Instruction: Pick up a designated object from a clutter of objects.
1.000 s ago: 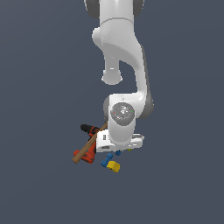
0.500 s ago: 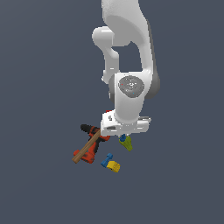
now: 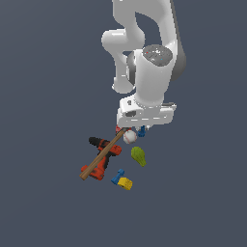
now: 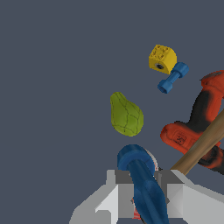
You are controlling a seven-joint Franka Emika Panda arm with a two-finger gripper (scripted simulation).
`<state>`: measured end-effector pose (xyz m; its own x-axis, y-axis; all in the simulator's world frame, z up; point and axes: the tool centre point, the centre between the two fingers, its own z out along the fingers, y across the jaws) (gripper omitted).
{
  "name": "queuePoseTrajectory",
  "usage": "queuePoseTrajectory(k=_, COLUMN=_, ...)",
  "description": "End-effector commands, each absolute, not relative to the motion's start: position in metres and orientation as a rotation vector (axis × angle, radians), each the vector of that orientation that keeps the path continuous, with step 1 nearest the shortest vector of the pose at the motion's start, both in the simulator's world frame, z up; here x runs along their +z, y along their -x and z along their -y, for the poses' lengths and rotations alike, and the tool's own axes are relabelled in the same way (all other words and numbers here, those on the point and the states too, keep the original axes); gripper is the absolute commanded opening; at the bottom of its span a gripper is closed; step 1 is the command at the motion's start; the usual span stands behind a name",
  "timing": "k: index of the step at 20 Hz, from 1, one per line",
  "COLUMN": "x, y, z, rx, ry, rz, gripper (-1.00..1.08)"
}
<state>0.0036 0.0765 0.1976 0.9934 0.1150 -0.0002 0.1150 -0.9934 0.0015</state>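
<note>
Wrist view: the claw [image 4: 142, 192] has its two pale grey, blocky fingers [image 4: 120, 194] clamped on the designated blue piece [image 4: 142, 179], a smooth, glossy, stubby rod with a rounded, flared end that sticks out past the fingertips. In the exterior view the same blue piece [image 3: 142, 131] hangs under the white claw [image 3: 140, 129], lifted clear of the floor and just beside the white ball [image 3: 129, 137].

Taking the green pear-like lump [image 4: 125, 115] as the landmark: it is matt, yellow-green and faceted, narrow at one end and bulbous at the other, and it lies just beyond the held piece's tip, apart from it. Farther out from the lump sit the yellow block [image 4: 162, 58], a studded cube with a round hole in one face, and the other blue piece [image 4: 173, 77], a small dumbbell-shaped peg touching the block. To the lump's side lies the red-and-black drill [image 4: 197, 131], chunky and glossy, with the round brown wooden hammer handle [image 4: 201, 146] crossing over it.

In the exterior view the drill [image 3: 102, 155] lies on the exterior view's left of the lump [image 3: 138, 156], and the yellow block [image 3: 125, 183] and blue peg [image 3: 117, 176] lie below it.
</note>
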Motion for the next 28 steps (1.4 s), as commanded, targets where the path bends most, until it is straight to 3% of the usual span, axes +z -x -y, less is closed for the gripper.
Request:
queuePoseTrajectory(k=1, x=0.216, y=0.011, z=-0.083, rx=0.000, ry=-3.134, rz=-0.181, gripper=-1.00)
queuePoseTrajectory(k=18, x=0.344, y=0.108, z=-0.129, rx=0.000, ry=-3.134, rz=-0.181, gripper=-1.00)
queuePoseTrajectory(k=28, x=0.396, y=0.144, z=-0.148, rx=0.000, ry=-3.135, rz=-0.181, gripper=-1.00)
